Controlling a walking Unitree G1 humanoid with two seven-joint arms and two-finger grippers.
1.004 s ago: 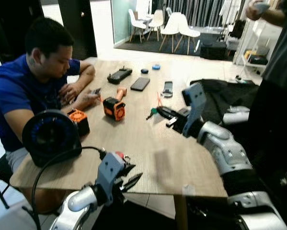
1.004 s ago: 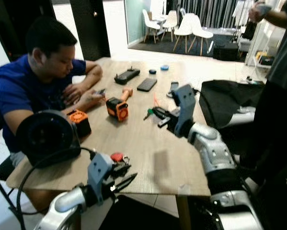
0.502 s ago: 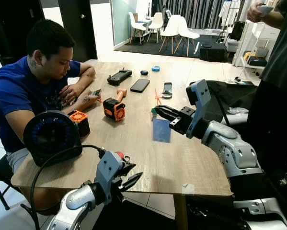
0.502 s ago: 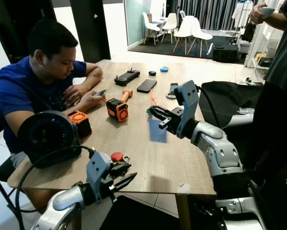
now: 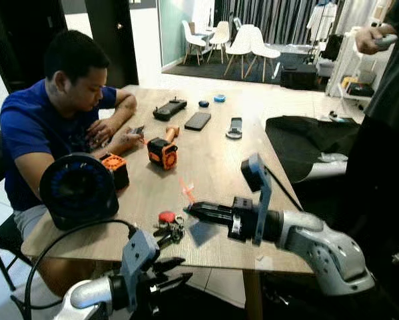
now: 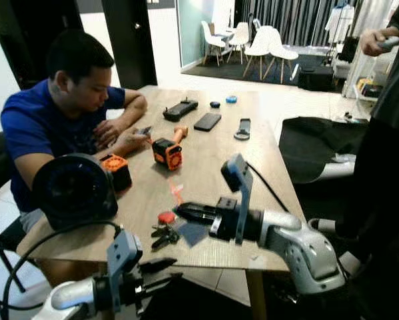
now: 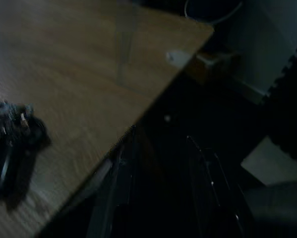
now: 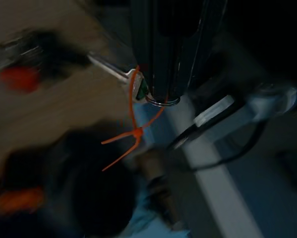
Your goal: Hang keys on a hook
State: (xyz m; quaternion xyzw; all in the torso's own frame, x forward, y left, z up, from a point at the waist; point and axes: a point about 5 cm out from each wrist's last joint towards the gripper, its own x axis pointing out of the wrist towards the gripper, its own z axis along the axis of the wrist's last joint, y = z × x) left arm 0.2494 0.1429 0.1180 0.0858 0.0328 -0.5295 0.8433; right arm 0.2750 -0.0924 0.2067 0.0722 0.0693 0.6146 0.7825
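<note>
Your right gripper (image 5: 191, 209): fingers pressed together, grasping a key with orange zip tie (image 8: 133, 130), held over the wooden table (image 5: 216, 163) near its front edge.
Your key bunch with red tag (image 5: 168, 227): lying on the table, just beside that gripper's tips.
Your left gripper (image 5: 179, 272): just past the table's front edge, fingers spread, holding nothing.
Seated person in blue shirt (image 5: 36, 127): at the table's left side.

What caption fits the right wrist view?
Right claw shut on a key ring with an orange tie.
</note>
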